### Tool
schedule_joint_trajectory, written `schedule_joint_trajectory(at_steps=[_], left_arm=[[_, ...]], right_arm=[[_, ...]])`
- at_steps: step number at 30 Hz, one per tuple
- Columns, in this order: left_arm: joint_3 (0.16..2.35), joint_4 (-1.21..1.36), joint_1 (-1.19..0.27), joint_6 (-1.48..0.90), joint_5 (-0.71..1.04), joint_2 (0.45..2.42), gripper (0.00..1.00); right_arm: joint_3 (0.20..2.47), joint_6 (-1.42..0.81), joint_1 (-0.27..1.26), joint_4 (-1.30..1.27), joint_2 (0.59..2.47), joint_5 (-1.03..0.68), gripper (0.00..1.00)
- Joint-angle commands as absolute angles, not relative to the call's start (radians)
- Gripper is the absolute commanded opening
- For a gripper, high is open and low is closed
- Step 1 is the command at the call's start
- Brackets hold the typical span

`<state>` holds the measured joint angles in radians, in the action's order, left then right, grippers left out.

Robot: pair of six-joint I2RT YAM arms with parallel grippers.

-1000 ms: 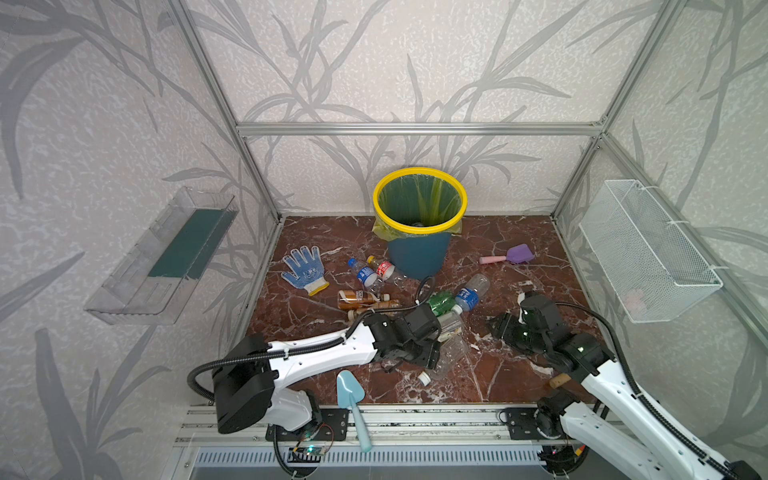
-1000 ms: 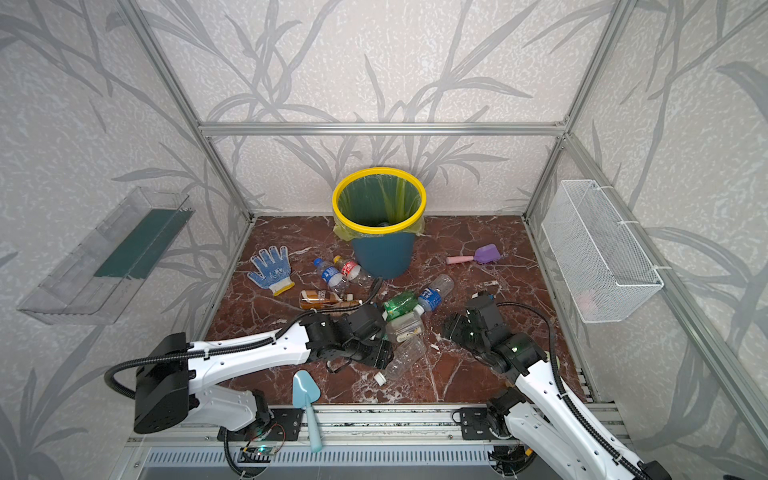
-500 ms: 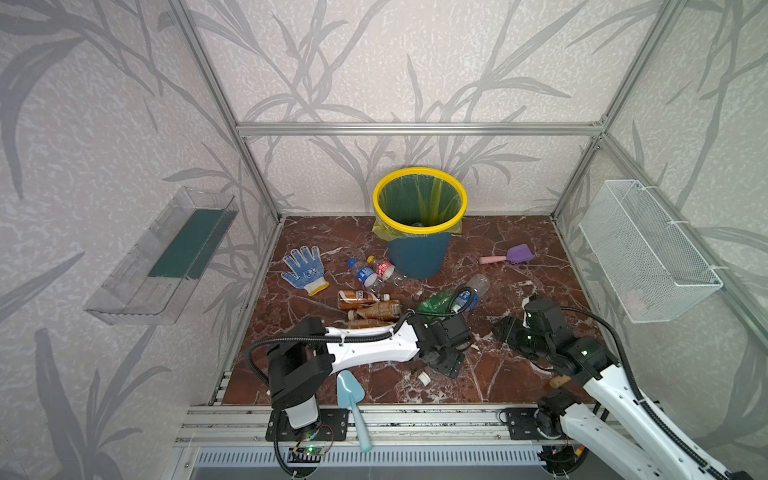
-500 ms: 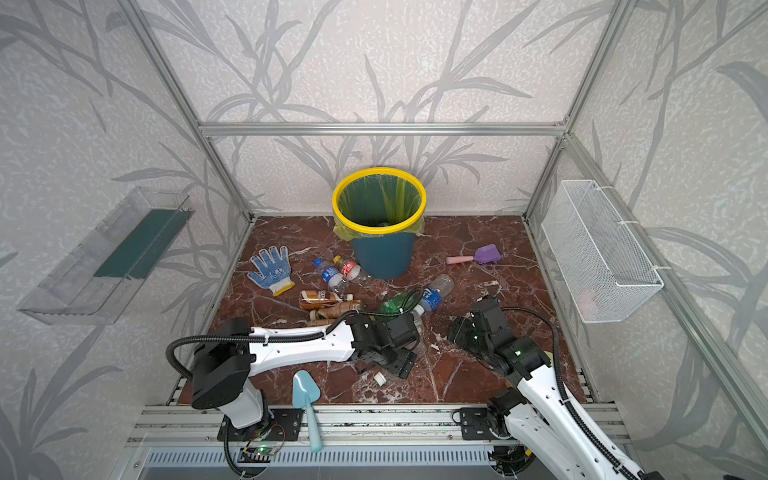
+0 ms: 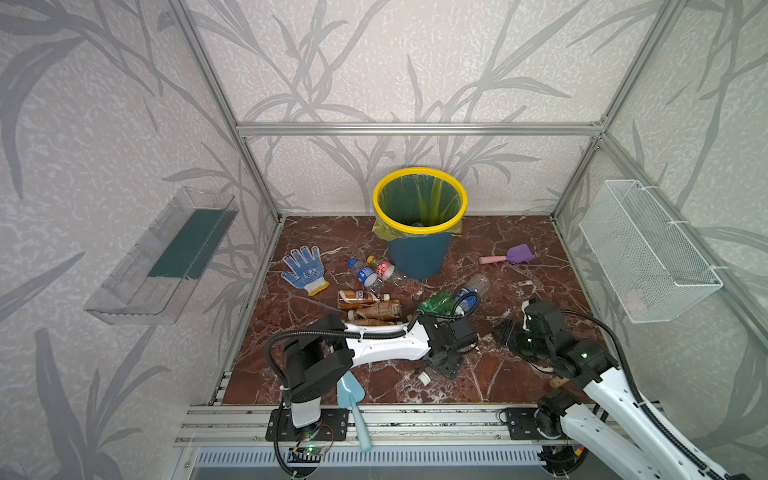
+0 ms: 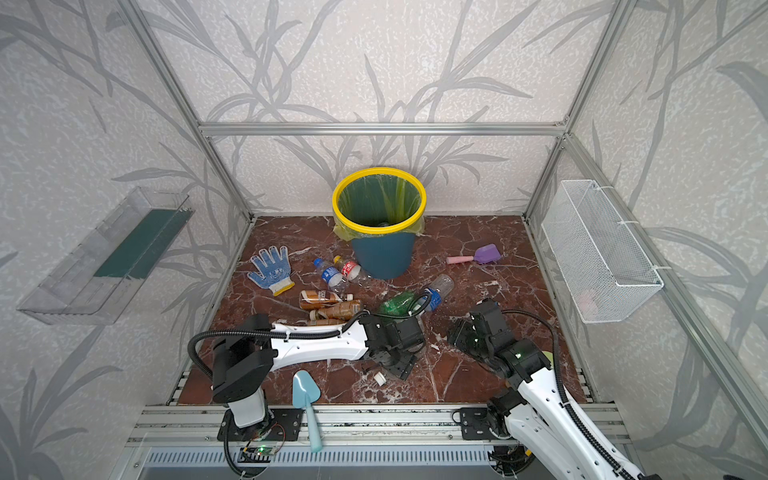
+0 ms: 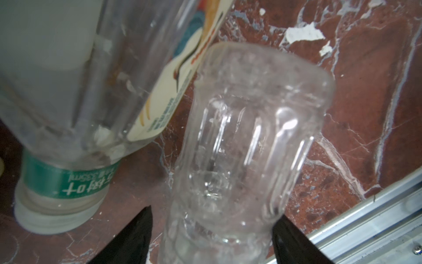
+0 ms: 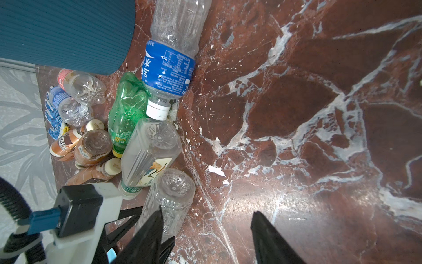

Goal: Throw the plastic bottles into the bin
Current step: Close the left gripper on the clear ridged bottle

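Dial: the marble floor (image 8: 319, 118) read as a clock from above, 12 at the bin (image 5: 419, 259).
6 o'clock, front edge: the left gripper (image 7: 214, 211) lies low, fingers spread either side of a clear ribbed bottle (image 7: 246, 137) that rests on its side. One finger meets the plastic and a gap shows at the other, so this looks like a grasp lined up, not yet a pinch.
4 o'clock: the right gripper (image 8: 207, 209) is poised with its fingers apart over bare floor, empty, seemingly kept out of its partner's way.
Centre: a square clear bottle (image 8: 148, 150) lies just beside the ribbed one. Beyond it lie a green bottle (image 8: 125, 107), a blue-labelled bottle (image 8: 169, 66) and brown bottles (image 5: 374, 309), heaped within reach of both arms.
11 o'clock: two small clear bottles (image 5: 366, 275) lie just beside the bin's foot.
12 o'clock: the bin stands upright, mouth open, well apart from the ribbed bottle, so each bottle needs a lift and carry.
Not for binning: a dotted glove (image 5: 305, 270) at 10 and a purple scoop (image 5: 519, 254) at 2.
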<state>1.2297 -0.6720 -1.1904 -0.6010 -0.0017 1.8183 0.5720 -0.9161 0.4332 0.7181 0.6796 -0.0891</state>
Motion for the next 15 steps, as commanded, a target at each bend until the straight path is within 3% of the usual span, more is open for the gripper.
schedule_joint_trajectory(at_steps=[1, 9, 15], left_arm=[[1.260, -0.710, -1.194, -0.578, -0.030, 1.825, 0.75], [1.229, -0.699, -1.195, -0.575, -0.009, 1.759, 0.62], [1.173, -0.711, -1.193, -0.593, -0.024, 1.636, 0.59]], right_arm=[[0.565, -0.922, 0.430, 0.723, 0.670, -0.096, 0.62], [0.573, -0.925, 0.429, 0.707, 0.686, -0.098, 0.62], [0.581, -0.926, 0.429, 0.677, 0.718, -0.110, 0.62]])
